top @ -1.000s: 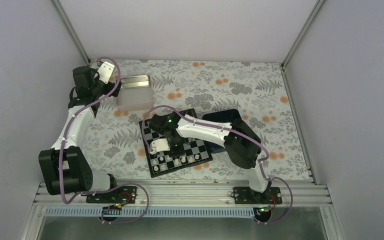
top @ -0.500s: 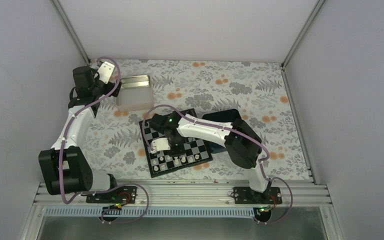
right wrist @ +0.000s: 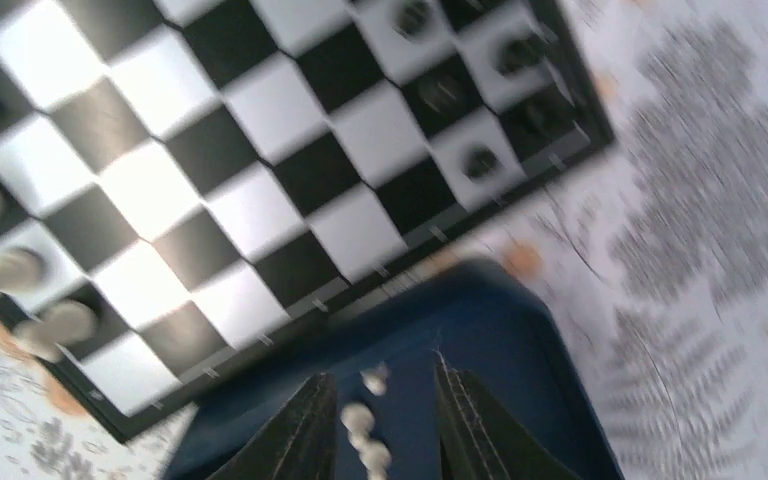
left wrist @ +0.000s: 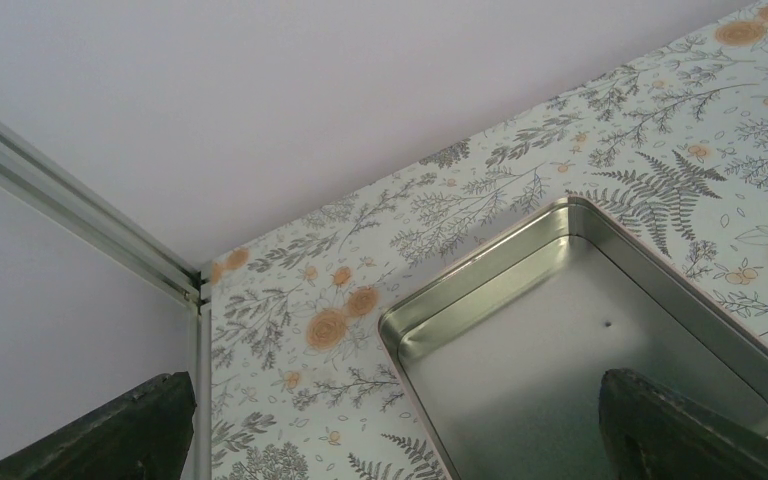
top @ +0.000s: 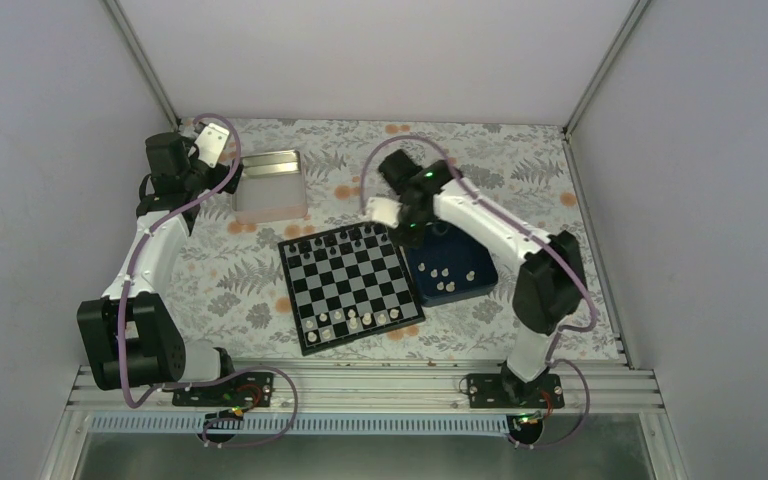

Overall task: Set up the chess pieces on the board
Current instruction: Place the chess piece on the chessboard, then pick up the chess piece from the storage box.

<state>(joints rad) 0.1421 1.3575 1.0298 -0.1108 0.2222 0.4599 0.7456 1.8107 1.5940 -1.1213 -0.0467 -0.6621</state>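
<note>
Top external view: the board (top: 352,280) sits mid-table, with a blue tray (top: 422,288) just beside it and a tin (top: 270,185) under the wide-open left gripper (left wrist: 385,425). The right gripper (right wrist: 382,372) hovers over the tray, fingers slightly parted, empty. The chess pieces (right wrist: 360,415) lie loose in the tray, with others on the near ranks. They look light, hard and tippy, so pinch one by the body.

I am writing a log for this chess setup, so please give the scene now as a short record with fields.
board: centre; white pieces along near edge, black pieces on far row
tray: right of board, holds loose pieces
tin: far left, looks empty
left tool: open, above tin
right tool: open, empty, above tray's far corner
</note>
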